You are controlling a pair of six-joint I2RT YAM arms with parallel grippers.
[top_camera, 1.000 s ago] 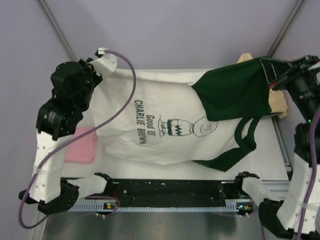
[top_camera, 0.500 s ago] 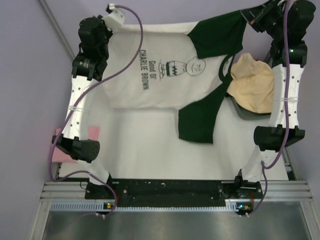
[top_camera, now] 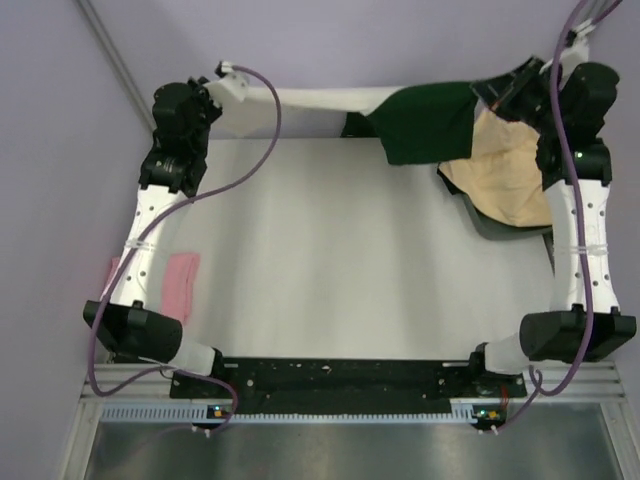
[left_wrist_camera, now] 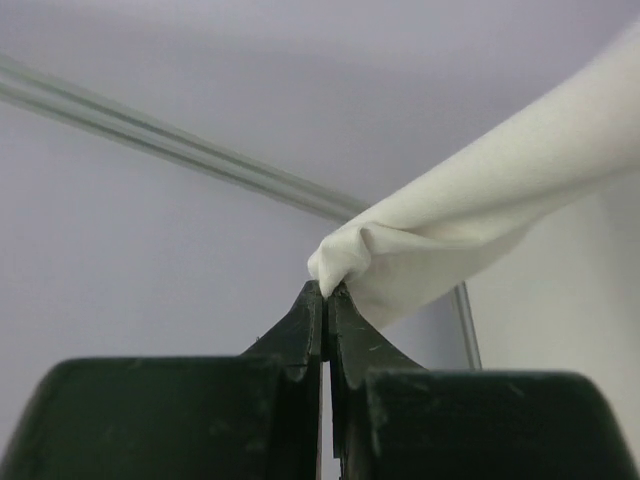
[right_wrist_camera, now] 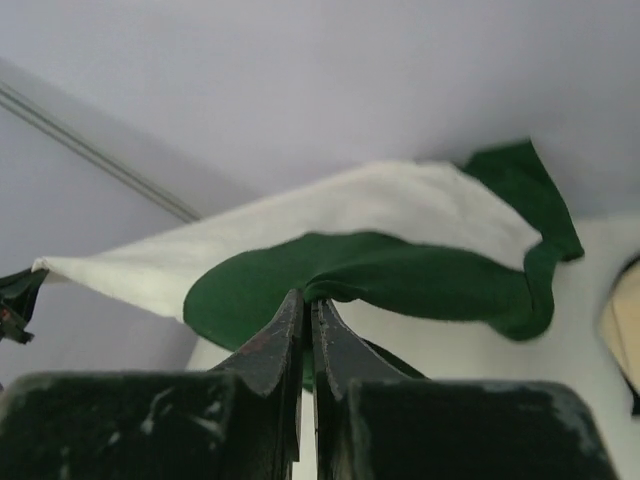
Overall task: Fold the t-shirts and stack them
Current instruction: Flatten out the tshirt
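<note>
The left claw [left_wrist_camera: 324,292] and right claw [right_wrist_camera: 306,300] each clamp an end of the tee [top_camera: 325,100], taut above the far edge of the counter [top_camera: 330,260]; lower both evenly to lay it flat.

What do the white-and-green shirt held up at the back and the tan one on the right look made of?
The white-and-green t-shirt looks like soft, matte knit cloth, probably cotton jersey: it puckers where the left end effector pinches it. The tan t-shirt seems similar, matte and crumpled in soft folds; its weave is too small to tell.
</note>
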